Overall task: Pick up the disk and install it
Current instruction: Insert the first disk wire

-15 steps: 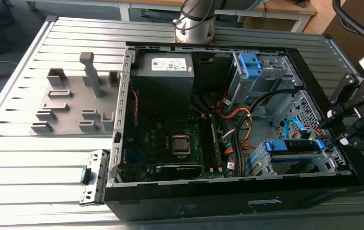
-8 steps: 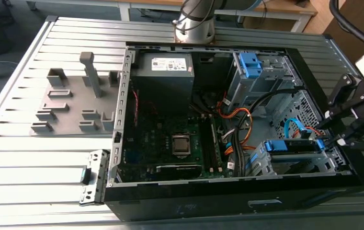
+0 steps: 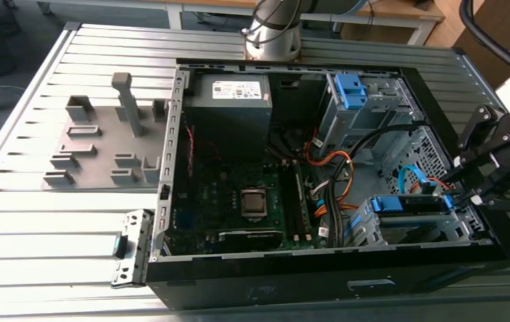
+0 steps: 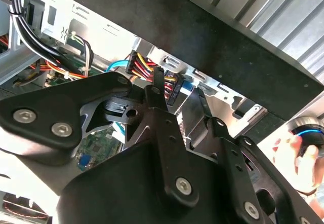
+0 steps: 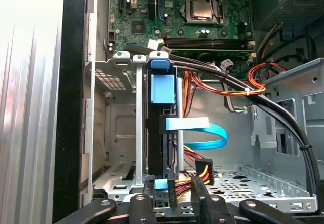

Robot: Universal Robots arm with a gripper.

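On inspection, the disk (image 5: 163,89) is showing a blue caddy, the motherboard (image 5: 152,16) green, the flat cable (image 5: 207,130) light blue, the table (image 3: 49,215) grey ribbed slats.

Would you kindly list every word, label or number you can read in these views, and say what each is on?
Nothing can be quoted reliably.
White sticker on the power-supply box: print too small to read.
White lettering on the gripper body: too small, cut by the frame edge.
Markings on the motherboard: too small to read.
Blue caddy of the disk: no print seen.
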